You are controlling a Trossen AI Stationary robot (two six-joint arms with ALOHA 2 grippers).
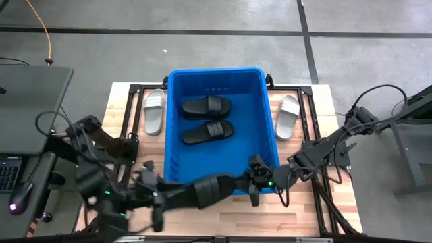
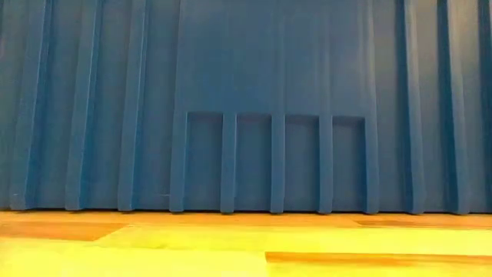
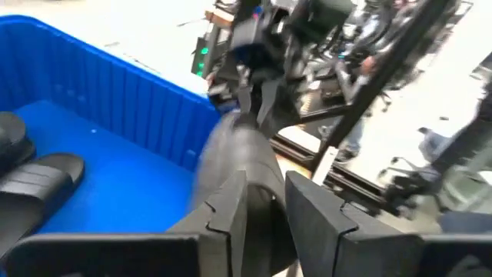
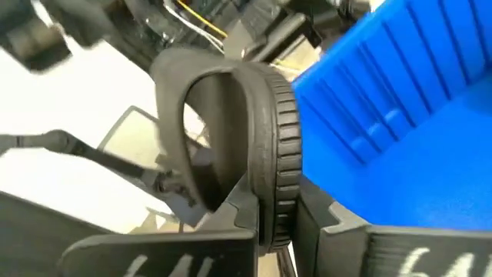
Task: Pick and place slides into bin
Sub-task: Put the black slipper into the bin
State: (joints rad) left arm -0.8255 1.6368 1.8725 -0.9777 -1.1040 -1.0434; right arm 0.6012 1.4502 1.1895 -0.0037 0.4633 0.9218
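Black slide (image 1: 214, 188) held in air at lower centre of high view, just outside near wall of bin (image 1: 267, 128), between both claws; right claw (image 1: 252, 181) clamped on its edge, visible in right wrist view (image 4: 265, 154); left claw (image 1: 177, 194) at its other end, fingers (image 3: 231, 201) astride it, whether gripping or letting go cannot tell.

Slide looks light, rubbery, bendy; sole edge best hold.

High view shows two black slides (image 1: 207, 118) inside bin and grey slides (image 1: 154, 111) on worktop (image 1: 297, 209) either side; low view shows only bin wall.
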